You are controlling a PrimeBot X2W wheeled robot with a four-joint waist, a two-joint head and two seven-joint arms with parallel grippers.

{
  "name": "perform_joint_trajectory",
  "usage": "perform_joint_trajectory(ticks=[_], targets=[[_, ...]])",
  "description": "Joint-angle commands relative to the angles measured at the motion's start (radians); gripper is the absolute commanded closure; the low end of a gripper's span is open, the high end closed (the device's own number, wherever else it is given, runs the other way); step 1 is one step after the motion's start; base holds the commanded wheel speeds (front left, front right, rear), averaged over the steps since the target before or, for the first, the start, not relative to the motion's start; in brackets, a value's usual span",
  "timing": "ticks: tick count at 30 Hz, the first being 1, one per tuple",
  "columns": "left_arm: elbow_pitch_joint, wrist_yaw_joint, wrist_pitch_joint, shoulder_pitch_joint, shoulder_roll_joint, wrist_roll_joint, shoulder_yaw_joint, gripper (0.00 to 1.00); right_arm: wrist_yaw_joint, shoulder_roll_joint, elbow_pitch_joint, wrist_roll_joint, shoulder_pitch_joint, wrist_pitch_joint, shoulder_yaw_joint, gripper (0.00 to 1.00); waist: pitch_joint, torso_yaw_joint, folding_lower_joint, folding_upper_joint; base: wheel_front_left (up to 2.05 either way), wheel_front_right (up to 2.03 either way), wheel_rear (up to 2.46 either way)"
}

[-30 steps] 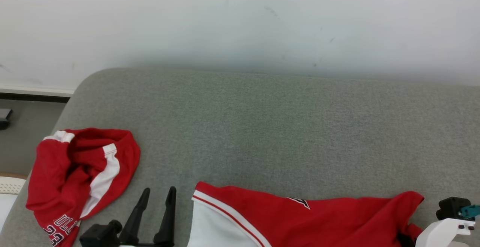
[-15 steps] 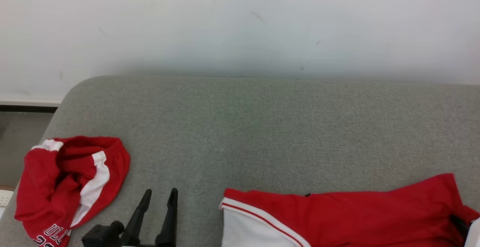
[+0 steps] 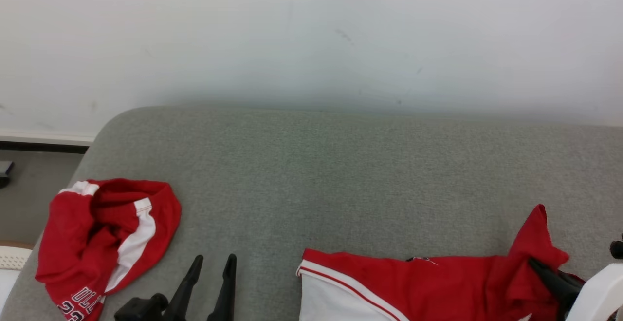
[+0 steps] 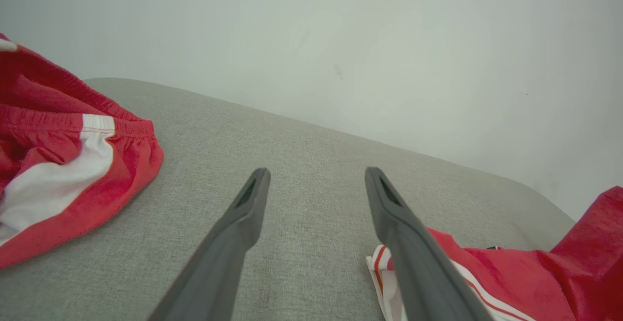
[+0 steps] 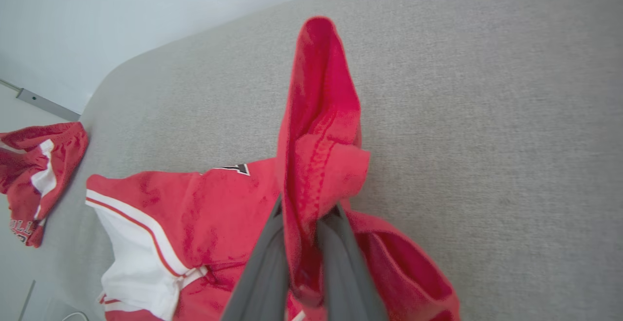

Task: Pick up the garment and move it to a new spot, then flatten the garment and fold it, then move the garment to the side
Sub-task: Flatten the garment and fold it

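Garment (image 3: 413, 282), red with a white side panel, lay along the near right part of the grey padded surface (image 3: 340, 175), with its right corner lifted into a peak. At far left a crumpled red-and-white bundle (image 3: 104, 243) with lettering sat near the surface's rounded corner, apart from everything else. Just right of it the left gripper (image 3: 214, 258) hung over the grey cloth, fingers spread wide with nothing between them. Past a bare strip came the garment's white-trimmed hem, which had slid rightward and was farther from the left fingers than a second before. At the right edge the right gripper (image 5: 305, 216) had its fingers pinched tight on the red corner, which stood raised where it had earlier lain lower. A pale wall (image 3: 311, 33) rose behind.
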Motion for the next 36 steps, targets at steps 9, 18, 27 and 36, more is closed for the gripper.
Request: perform_joint_trajectory(ticks=[9,18,27,36], targets=[[0.012,-0.003,0.000,-0.005,0.005,-0.008,-0.004,0.00,0.000,0.136,-0.070,0.190,0.021,-0.026,0.113,1.00,-0.003,0.132,0.0000,0.0000,0.00,0.00,0.00],[0.021,-0.003,0.000,-0.018,0.001,-0.013,-0.017,0.00,0.000,0.163,0.045,0.242,0.006,-0.101,0.285,1.00,0.001,0.245,0.0000,0.0000,0.00,0.00,0.00],[0.025,-0.003,0.000,-0.026,0.008,-0.014,-0.019,0.00,0.000,0.166,0.192,0.316,-0.060,-0.190,0.390,1.00,0.002,0.287,0.0000,0.0000,0.00,0.00,0.00],[0.029,-0.003,0.000,-0.026,0.008,-0.013,-0.016,0.00,0.000,0.165,0.296,0.348,-0.111,-0.257,0.513,1.00,0.004,0.282,0.0000,0.0000,0.00,0.00,0.00]])
